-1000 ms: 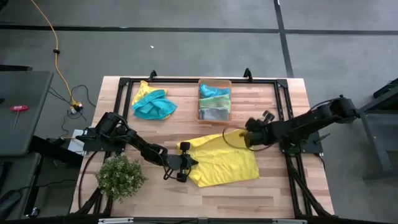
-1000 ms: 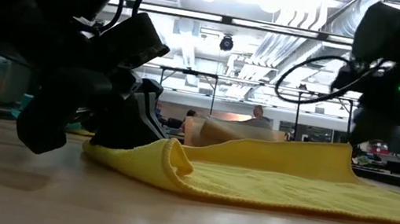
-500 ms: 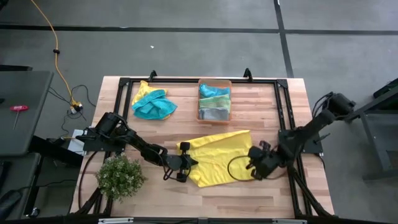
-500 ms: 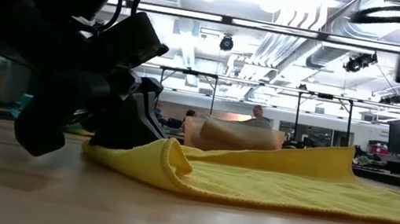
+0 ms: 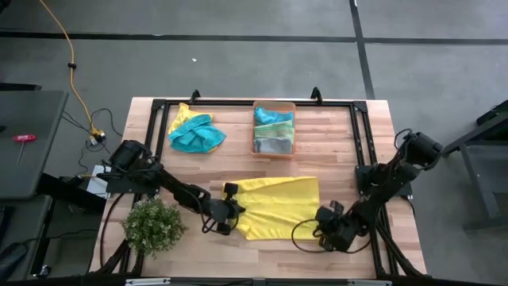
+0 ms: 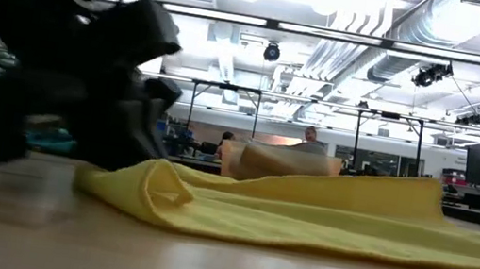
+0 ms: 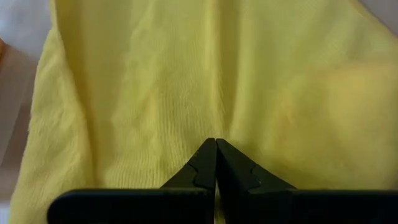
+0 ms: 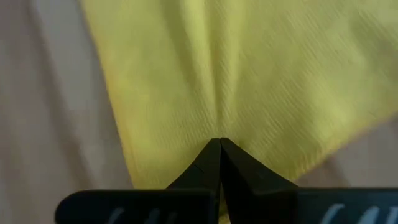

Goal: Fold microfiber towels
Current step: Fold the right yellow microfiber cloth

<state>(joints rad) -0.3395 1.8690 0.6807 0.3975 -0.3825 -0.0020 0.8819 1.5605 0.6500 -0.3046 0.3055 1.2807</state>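
Viewing from above, the yellow square microfiber towel (image 5: 276, 205) lies near the front middle of the wooden worktop (image 5: 341, 143). The left gripper (image 5: 225, 216) pinches its left edge; the right gripper (image 5: 327, 223) sits at its right front corner.

At table level, the left edge is bunched into a raised fold.

Both wrist views show fingers closed on yellow cloth. For a clean fold, lift both corners evenly and keep the edge taut. Bare worktop lies behind the towel, short of the orange plastic bin (image 5: 274, 129).

no readable text, no labels, no brand marks, no numbers anywhere
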